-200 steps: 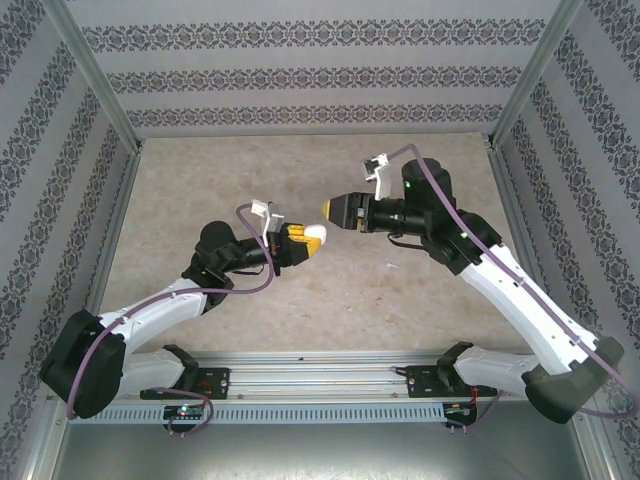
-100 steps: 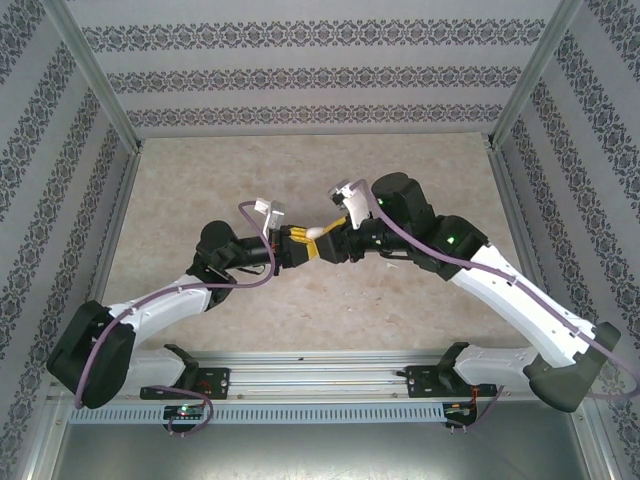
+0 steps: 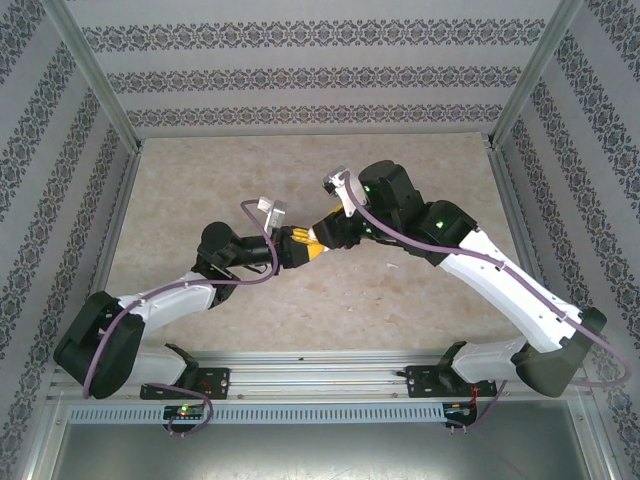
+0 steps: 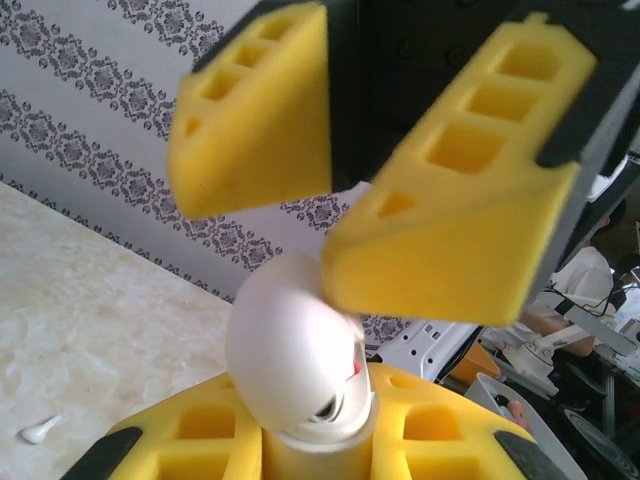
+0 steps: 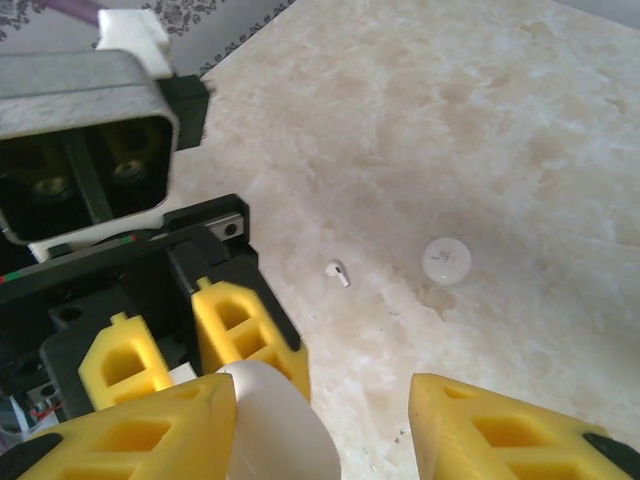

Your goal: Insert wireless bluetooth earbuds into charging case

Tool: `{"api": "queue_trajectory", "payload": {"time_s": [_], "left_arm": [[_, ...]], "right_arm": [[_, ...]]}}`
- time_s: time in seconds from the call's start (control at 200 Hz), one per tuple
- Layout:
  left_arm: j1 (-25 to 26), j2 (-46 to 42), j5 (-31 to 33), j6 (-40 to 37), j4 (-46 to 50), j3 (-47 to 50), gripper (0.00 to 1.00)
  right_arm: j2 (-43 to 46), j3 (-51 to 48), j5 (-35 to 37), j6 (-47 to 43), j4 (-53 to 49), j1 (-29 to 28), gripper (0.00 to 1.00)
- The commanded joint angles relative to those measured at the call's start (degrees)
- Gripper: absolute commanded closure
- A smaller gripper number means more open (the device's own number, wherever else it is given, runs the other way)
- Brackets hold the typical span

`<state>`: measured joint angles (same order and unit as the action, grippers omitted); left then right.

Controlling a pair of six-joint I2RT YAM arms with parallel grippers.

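Firmly, left claw (image 4: 315, 445) clamps the open charging case (image 4: 290, 340); right claw (image 5: 335, 428) gapes, earbud (image 5: 338, 272) outside.

The charging case (image 4: 290, 340) is held between the fingers of the left pincer (image 3: 303, 243), raised above the middle of the worktop (image 3: 200, 180). The right pincer (image 3: 328, 233) is set against it from the right, jaws spread. One earbud (image 5: 338, 272) is laid on the worktop, near a disc (image 5: 446, 260).
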<state>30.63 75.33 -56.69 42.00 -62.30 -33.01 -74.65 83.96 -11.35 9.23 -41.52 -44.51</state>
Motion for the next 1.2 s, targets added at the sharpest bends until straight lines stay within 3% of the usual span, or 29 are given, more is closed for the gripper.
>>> {"api": "queue_trajectory", "payload": {"time_s": [0.0,0.17,0.35,0.714,1.194], "left_arm": [[-0.02,-2.37,-0.48,-3.50,-0.28,-1.83,1.00],[-0.21,-4.44,1.81,-8.08,5.93,-1.56,1.00],[-0.30,-4.86,2.23,-8.69,6.65,-1.87,1.00],[-0.62,-4.93,1.72,-8.14,6.93,-1.84,1.00],[-0.74,-5.92,0.94,-8.68,8.23,-2.33,1.00]], "right_arm": [[-0.22,2.15,0.75,1.77,-1.59,-0.32,0.49],[3.90,1.00,-1.76,5.48,2.21,-0.25,0.45],[3.63,-0.22,-1.25,6.51,-0.64,2.76,0.45],[6.79,-7.55,-16.07,8.85,8.79,5.29,0.40],[1.22,-5.89,-13.11,8.64,4.96,7.01,0.41]]}}
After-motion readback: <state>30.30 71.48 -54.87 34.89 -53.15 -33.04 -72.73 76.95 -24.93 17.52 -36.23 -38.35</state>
